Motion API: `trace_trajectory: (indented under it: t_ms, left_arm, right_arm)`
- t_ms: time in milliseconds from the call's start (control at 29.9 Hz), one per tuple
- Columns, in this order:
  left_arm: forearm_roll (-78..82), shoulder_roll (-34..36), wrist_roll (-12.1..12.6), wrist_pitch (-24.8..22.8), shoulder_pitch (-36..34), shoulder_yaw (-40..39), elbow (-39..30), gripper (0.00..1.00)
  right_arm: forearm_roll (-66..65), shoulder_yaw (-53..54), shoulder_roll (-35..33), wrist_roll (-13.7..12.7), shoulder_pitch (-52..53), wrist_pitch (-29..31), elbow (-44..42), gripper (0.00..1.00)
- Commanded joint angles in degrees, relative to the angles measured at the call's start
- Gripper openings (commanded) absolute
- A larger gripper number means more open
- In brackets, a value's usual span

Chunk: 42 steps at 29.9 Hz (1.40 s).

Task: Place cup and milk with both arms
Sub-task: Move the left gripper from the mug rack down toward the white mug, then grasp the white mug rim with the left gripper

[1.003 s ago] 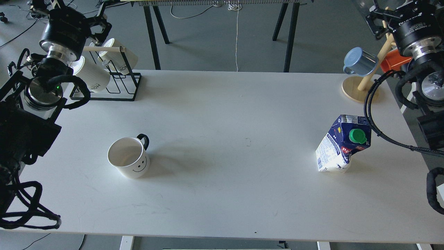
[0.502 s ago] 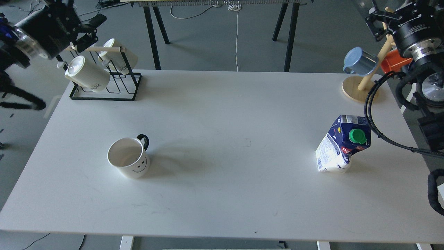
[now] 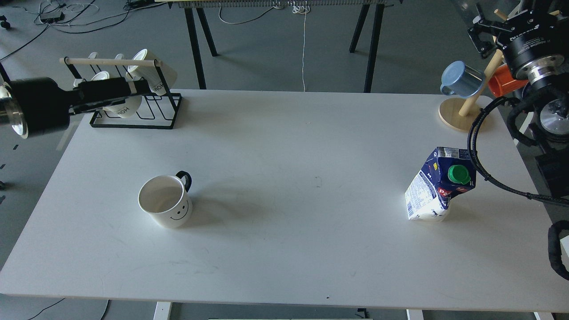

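A white cup with a smiley face and a black handle stands upright and empty on the left of the white table. A crumpled blue and white milk carton with a green cap stands on the right. My left gripper lies level at the far left, pointing right in front of the mug rack, far behind the cup. It is dark and side-on, so its fingers cannot be told apart. My right gripper is at the top right, far behind the carton, and its fingers are unclear.
A black wire rack holding white mugs stands at the back left corner. A wooden mug tree with a blue cup and an orange cup stands at the back right. Black cables hang by the right table edge.
My left arm has swung round from pointing to the back at the far left, its gripper now pointing right in front of the rack. The right arm has barely shifted. Cup and carton have not moved.
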Motion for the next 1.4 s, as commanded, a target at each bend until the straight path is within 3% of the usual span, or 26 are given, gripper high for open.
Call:
trace_trajectory:
  t_ms: [0,234,535,869,970,1137,1371]
  left_arm:
    - [10.04,1.42,-0.15,0.00,0.02,0.57,-0.87,0.95]
    - [23.06,-2.17,-1.82,0.00,0.99,4.87,1.32,0.93]
    - [40.02,-10.00,-1.90,7.43,0.99,13.66,6.85,0.84]
    - [40.92,-12.29,-1.91,7.87,4.41,14.02,9.68,0.81]
    - [40.92,-13.52,-1.99,7.96,5.03,13.93,9.68,0.72]
    - [41.01,-13.96,-4.71,7.96,5.12,14.02,9.77,0.39]
    - [41.18,-14.75,-5.33,7.87,5.12,14.19,12.22,0.22]
  right_arm:
    - [-0.01,0.40,-0.24,0.05,-0.16,0.00,1.21,0.99]
    - [0.00,0.67,-0.24,0.05,-1.04,0.00,1.39,0.99]
    - [-0.01,0.58,-0.24,0.05,-0.96,0.00,1.48,0.99]
    - [-0.01,0.49,-0.24,0.05,-1.75,0.00,3.06,0.99]
    - [-0.01,0.49,-0.24,0.05,-1.75,0.00,3.15,0.99]
    - [-0.01,0.49,-0.24,0.05,-1.75,0.00,3.50,0.99]
    - [-0.01,0.58,-0.24,0.05,-1.75,0.00,3.59,0.99]
